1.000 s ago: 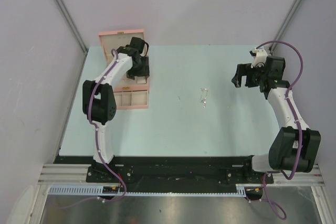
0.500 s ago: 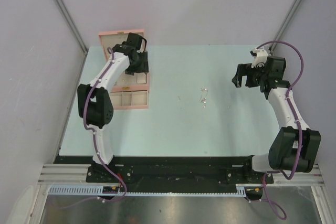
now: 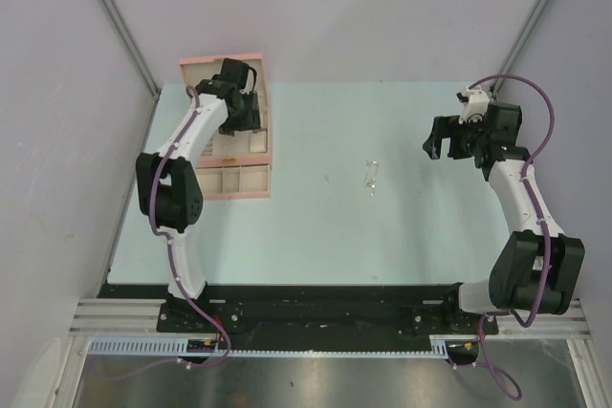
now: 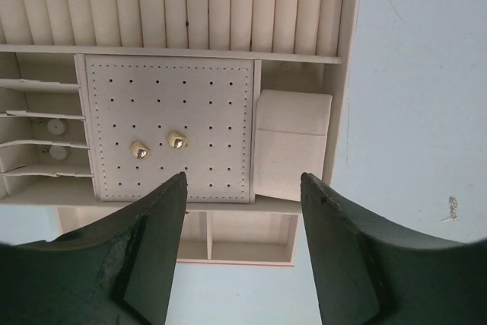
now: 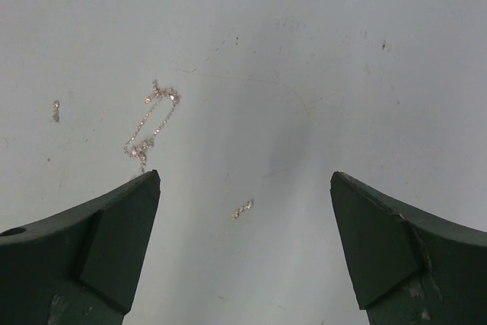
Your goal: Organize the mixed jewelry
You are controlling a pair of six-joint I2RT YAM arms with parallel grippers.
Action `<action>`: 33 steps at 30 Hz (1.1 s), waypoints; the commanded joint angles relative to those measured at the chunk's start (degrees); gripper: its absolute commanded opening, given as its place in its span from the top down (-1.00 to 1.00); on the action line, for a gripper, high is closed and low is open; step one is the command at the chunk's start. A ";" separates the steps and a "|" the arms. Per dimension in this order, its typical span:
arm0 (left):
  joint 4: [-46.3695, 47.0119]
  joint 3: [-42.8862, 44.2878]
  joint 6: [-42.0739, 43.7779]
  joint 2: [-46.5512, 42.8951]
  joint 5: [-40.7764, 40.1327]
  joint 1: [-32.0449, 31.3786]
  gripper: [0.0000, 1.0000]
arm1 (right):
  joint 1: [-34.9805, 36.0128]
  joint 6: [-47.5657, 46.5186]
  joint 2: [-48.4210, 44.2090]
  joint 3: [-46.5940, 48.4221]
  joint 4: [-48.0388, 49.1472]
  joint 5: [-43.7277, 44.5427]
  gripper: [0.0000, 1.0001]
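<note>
The mixed jewelry (image 3: 371, 176) lies loose on the pale blue table, right of centre. In the right wrist view it is a thin silvery chain (image 5: 150, 123), a short chain bit (image 5: 243, 208) and a tiny piece (image 5: 55, 109). My right gripper (image 3: 436, 146) is open and empty, hovering to the right of the jewelry; in its own view (image 5: 245, 176) the short bit lies between its fingers, well below them. My left gripper (image 3: 241, 119) is open and empty above the open pink jewelry box (image 3: 237, 182). It also shows in the left wrist view (image 4: 243, 180).
Inside the box are ring rolls (image 4: 175, 1), a perforated pad (image 4: 171, 112) with two gold studs (image 4: 176, 140), a cream block (image 4: 293, 146), side slots (image 4: 42, 127) and front compartments (image 4: 243, 237). One tiny piece (image 4: 453, 207) lies on the table right of the box. Grey walls enclose the table.
My left gripper has moved away from me over the box, towards its lid. The right arm and the jewelry have not moved.
</note>
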 commanded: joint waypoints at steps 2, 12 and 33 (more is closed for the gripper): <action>1.67 -1.04 0.58 -0.81 -0.06 0.05 -0.32 | -0.45 -0.67 -0.84 0.83 0.53 -0.84 -0.99; 2.81 -3.94 0.93 -0.19 1.17 -0.47 -0.29 | -0.71 -0.59 -0.93 0.83 0.53 -1.02 -0.99; 4.48 -6.93 2.25 -2.56 1.35 -2.67 -0.26 | -0.89 -0.59 -0.58 0.83 0.61 -1.28 -0.99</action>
